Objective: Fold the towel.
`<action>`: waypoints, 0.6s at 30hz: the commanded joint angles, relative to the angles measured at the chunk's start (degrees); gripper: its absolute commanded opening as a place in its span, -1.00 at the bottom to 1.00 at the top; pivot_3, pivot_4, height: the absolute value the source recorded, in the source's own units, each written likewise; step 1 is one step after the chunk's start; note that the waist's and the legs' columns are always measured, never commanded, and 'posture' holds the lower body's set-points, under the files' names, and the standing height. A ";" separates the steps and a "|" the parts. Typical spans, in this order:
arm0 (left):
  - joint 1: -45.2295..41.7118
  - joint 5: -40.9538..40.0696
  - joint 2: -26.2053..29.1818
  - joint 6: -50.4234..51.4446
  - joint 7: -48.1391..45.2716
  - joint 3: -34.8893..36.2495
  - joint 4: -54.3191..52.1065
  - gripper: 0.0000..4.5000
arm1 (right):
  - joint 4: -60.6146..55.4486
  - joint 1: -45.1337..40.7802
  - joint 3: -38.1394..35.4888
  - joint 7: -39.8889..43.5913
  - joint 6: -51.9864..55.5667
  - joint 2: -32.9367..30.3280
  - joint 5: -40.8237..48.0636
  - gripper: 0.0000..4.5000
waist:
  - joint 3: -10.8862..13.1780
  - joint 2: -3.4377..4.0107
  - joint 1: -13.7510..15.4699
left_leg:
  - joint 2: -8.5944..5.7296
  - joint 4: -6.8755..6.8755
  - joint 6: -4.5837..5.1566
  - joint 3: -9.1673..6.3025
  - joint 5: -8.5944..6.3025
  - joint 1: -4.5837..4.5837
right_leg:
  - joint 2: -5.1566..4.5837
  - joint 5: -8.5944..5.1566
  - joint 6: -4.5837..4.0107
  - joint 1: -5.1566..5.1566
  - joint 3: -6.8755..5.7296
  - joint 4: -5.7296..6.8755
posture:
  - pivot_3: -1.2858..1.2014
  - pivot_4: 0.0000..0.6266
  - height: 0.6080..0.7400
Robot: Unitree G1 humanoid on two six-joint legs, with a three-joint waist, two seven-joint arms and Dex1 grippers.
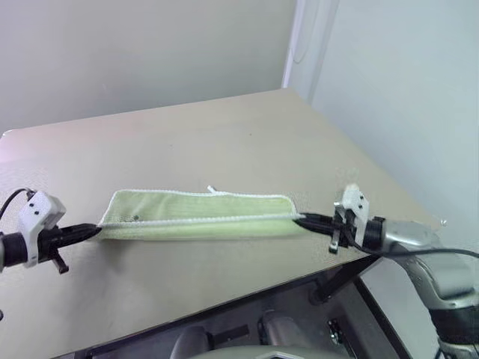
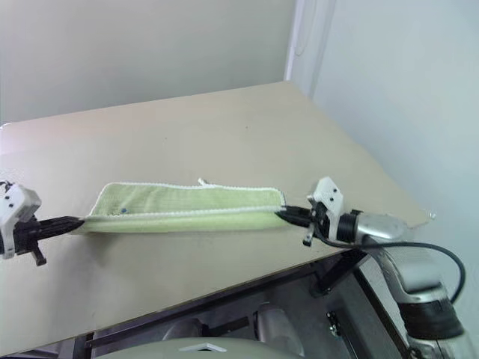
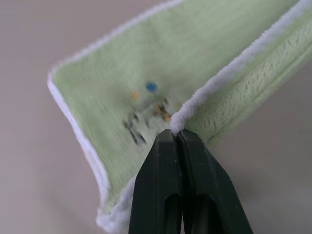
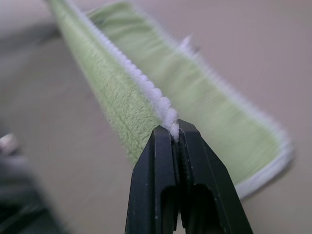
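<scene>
Stretching the towel point(image 1: 196, 215) taut, the left gripper point(image 1: 96, 229) and right gripper point(image 1: 297, 219) each pinch its whitish hem point(image 4: 155, 97). Bare table point(image 1: 224, 134) lies beyond; its near edge runs just under the right gripper.

Beyond the stretched towel point(image 1: 198, 215) the counter point(image 1: 224, 142) lies open to the far wall; nothing seems to block passage.
</scene>
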 commanded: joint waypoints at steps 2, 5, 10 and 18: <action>-7.63 2.73 1.65 -2.54 -1.84 -4.73 6.61 -1.00 | 4.08 -3.92 -0.81 -5.37 -0.05 3.01 -1.62 -0.98 | -0.02 -0.05 0.01 | -0.01 -0.03 0.01 0.00 0.00 -0.04 | -0.01 0.01 0.00 0.14 0.00 0.00 | 0.03 -1.00 1.00; -15.26 5.03 0.78 -4.98 -2.55 -8.98 14.08 -1.00 | 8.42 -6.73 0.43 -8.19 -0.65 4.42 -4.42 -0.98 | -0.02 -0.04 0.14 | -0.05 -0.20 0.02 0.02 -0.01 -0.19 | 0.00 0.03 0.00 -0.02 0.03 0.02 | 0.03 -1.00 1.00; -29.61 9.53 -3.65 -9.19 -0.52 -15.34 26.75 -1.00 | 15.08 -10.69 2.78 -13.14 -1.65 7.32 -9.06 -0.98 | -0.05 -0.08 0.35 | -0.06 -0.43 0.04 -0.01 0.00 -0.16 | 0.07 0.08 0.04 -0.11 0.03 0.11 | 0.03 -1.00 1.00; -42.04 15.43 -8.93 -14.84 2.02 -20.72 42.89 -1.00 | 26.01 -16.23 4.32 -17.92 -2.93 12.30 -13.31 -0.98 | -0.08 -0.12 -0.02 | -0.08 -0.39 0.05 0.01 0.01 -0.10 | 0.09 0.16 0.19 -0.10 0.09 0.24 | 0.03 -1.00 1.00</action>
